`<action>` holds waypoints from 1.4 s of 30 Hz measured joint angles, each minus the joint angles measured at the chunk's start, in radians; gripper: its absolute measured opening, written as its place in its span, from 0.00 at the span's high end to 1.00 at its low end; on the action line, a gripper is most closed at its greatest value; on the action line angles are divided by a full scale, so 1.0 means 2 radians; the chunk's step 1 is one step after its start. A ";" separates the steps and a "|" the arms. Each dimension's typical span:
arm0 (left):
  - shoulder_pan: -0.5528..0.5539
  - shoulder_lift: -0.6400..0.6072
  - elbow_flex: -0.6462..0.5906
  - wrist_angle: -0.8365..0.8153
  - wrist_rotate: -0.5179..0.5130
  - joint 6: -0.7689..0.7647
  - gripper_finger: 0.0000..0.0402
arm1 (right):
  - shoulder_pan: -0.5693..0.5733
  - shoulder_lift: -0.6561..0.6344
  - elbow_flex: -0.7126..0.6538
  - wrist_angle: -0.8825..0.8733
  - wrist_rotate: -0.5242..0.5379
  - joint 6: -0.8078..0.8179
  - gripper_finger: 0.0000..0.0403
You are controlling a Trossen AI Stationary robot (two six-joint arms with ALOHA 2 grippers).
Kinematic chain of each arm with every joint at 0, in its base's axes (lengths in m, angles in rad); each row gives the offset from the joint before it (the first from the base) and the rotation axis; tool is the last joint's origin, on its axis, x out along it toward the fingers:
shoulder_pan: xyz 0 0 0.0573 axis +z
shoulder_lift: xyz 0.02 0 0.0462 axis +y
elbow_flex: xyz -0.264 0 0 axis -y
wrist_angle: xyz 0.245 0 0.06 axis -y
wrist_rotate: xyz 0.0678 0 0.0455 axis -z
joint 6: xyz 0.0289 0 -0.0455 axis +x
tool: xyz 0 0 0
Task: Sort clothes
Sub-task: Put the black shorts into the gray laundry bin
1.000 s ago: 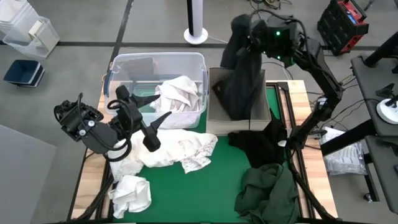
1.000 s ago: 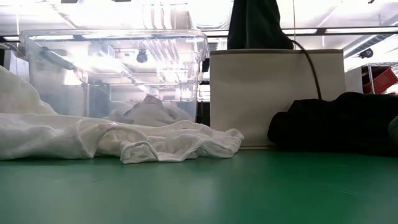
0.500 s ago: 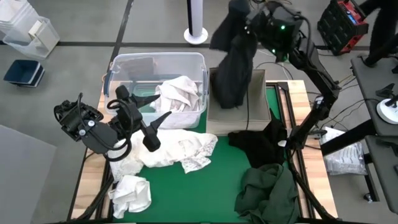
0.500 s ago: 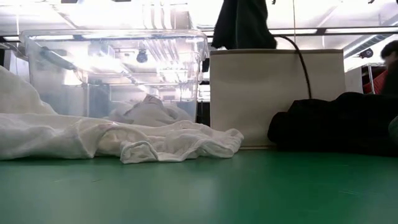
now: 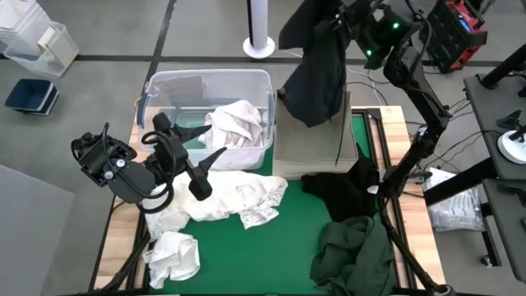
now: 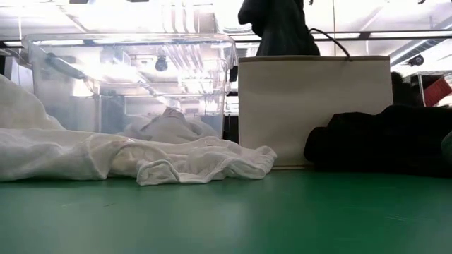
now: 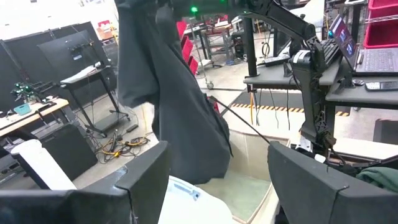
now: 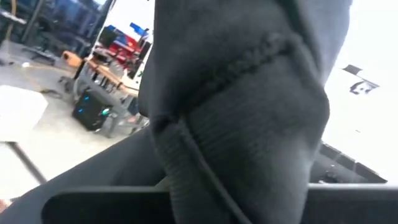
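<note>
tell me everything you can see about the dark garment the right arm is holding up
The charcoal grey fabric garment hangs from the right claw, lifted high above the far side of the table. It looks like soft, thick knit; the right wrist view shows a raised stitched seam close up. It droops in long loose folds, its lower end dangling over the open beige fabric bin, apparently without touching it. In the low view only its lower part shows above the bin's rim. Nothing else touches it.
</note>
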 joint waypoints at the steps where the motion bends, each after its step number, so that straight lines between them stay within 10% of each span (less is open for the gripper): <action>1: 0.000 0.000 0.000 0.000 0.000 0.000 0.39 | -0.003 0.000 0.000 0.006 -0.001 -0.005 0.97; 17: 0.000 0.000 0.000 0.000 0.000 0.003 0.39 | -0.020 -0.002 0.003 0.052 -0.002 0.030 0.97; 42: 0.013 0.000 0.000 -0.020 -0.002 0.006 0.39 | 0.030 -0.045 0.004 -0.320 -0.061 0.224 0.97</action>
